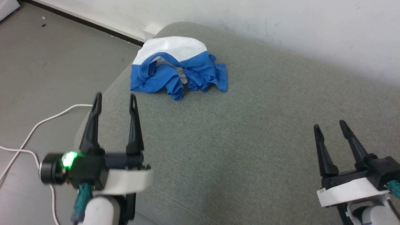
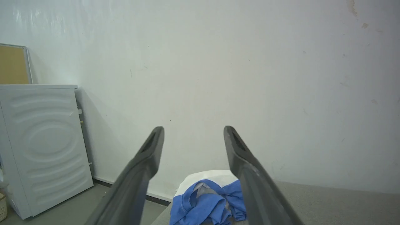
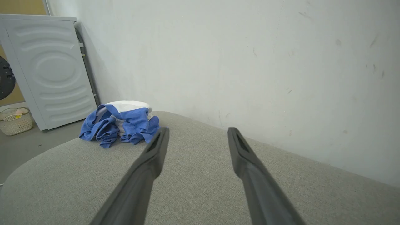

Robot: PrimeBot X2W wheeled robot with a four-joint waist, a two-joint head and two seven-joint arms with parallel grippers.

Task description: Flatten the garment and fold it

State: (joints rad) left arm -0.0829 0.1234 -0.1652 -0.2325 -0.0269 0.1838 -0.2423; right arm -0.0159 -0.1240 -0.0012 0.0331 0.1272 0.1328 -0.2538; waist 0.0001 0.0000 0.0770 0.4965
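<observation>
The garment (image 1: 178,67) lies bunched in a heap at the far left corner of the grey cushioned surface (image 1: 250,140), white body on top and blue sleeves crumpled in front. The left wrist view shows the garment (image 2: 207,203) low between that gripper's fingers, and the right wrist view shows the garment (image 3: 120,123) at the left. My left gripper (image 1: 115,99) hovers open over the surface's left edge, short of the heap. My right gripper (image 1: 330,125) stands open at the lower right, far from the cloth. Both hold nothing.
A white wall (image 1: 281,25) runs behind the surface. A white appliance (image 3: 50,68) stands on the floor at the left, with a small basket (image 3: 15,120) beside it. A white cable (image 1: 34,131) snakes over the grey floor (image 1: 47,62) left of the surface.
</observation>
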